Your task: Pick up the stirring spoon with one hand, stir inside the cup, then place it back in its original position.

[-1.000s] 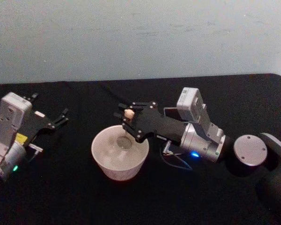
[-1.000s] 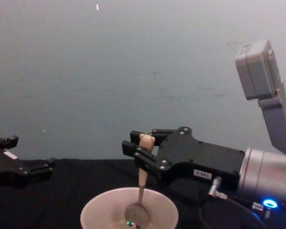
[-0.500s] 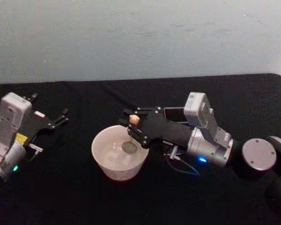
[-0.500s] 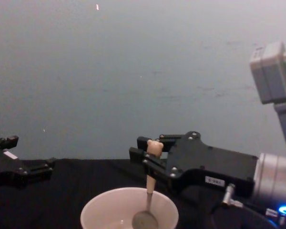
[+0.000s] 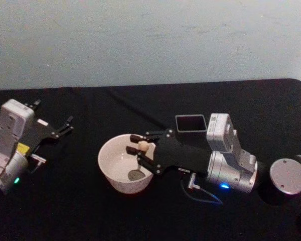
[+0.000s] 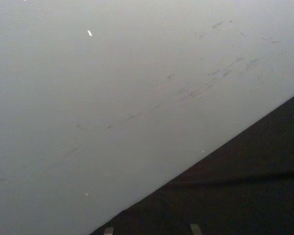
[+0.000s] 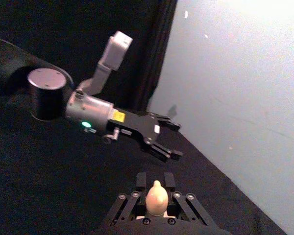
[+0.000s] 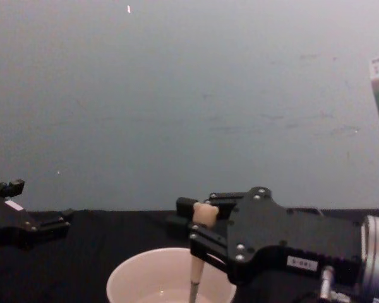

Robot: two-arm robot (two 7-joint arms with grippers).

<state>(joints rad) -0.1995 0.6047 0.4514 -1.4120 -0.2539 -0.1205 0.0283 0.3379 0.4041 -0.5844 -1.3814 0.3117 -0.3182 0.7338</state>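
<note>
Currently the stirring step is judged to be in hand. The right tool [image 5: 139, 148] is reached in from the right over the cup [image 5: 104, 150] and is clamped on the spoon [image 5: 135, 174] high on the handle, just under the bear-head knob. In the right wrist view the knob is seen poking up between the fingers. The spoon is held near upright, slightly tilted, with its bowl down inside the cup toward the robot-side wall. Whether the bowl touches the cup floor cannot be told. The cup is set on the black surface [image 5: 80, 211]. A dark square holder [image 5: 191, 131] is seen just behind the right tool, apart from the cup. The left tool [image 5: 52, 116] is parked well to the left, fingers spread, nothing held.

To do the step well, small slow circles are advised, with the bowl kept low and clear of the wall. The cup looks light and is not braced, so a push on the rim is likely to slide or tip it. The grip is best left firm, since the handle is thin and could pivot between the fingers. The wrist height should be held level so the tool body is not dragged over the near rim.
</note>
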